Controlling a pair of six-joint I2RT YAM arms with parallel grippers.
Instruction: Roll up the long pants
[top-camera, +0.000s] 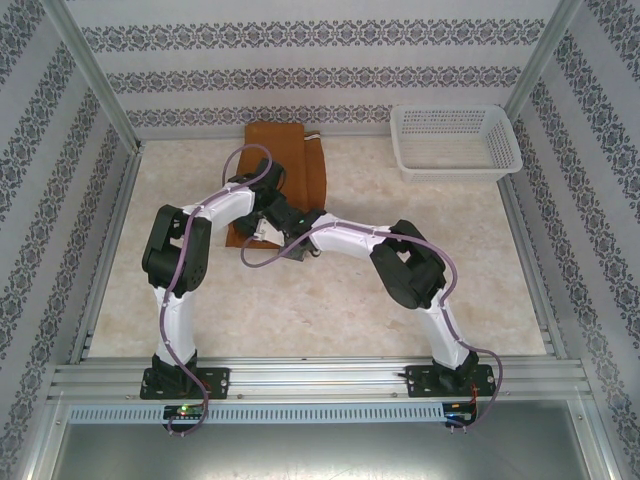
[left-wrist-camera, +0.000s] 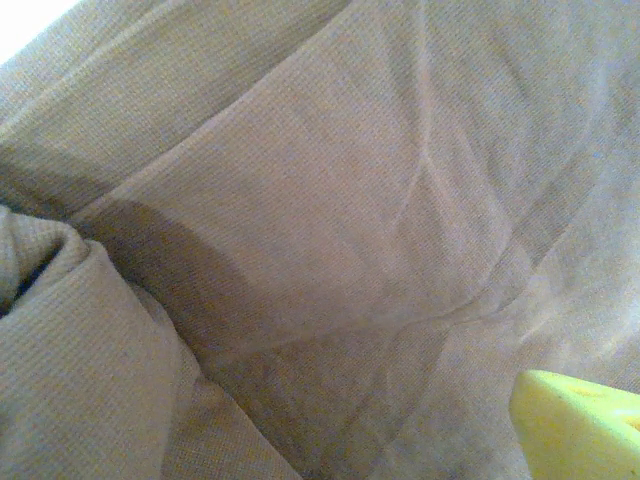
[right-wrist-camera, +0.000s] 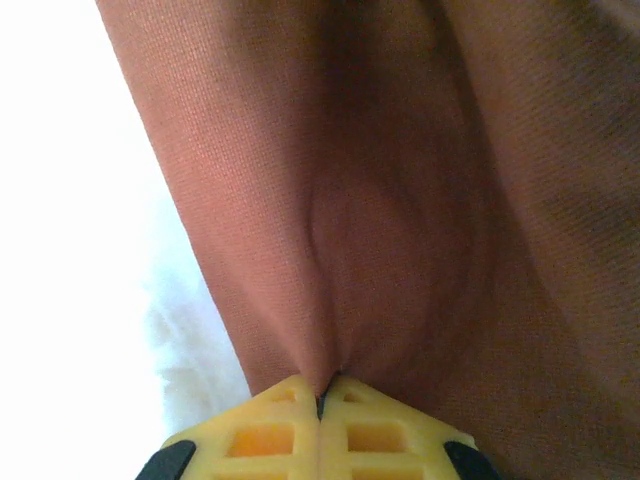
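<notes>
Right gripper (right-wrist-camera: 320, 402) pinches a fold of pants (right-wrist-camera: 380, 200); left gripper is open and holds nothing. Pants lie mostly flat ahead, so rolling seems barely begun.

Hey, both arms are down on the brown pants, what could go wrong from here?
The right gripper is shut on just a small pinch of the long pants; it may slip out or lift one layer only. In the top view the left arm and right arm crowd together at the pants' near end and could collide.
</notes>
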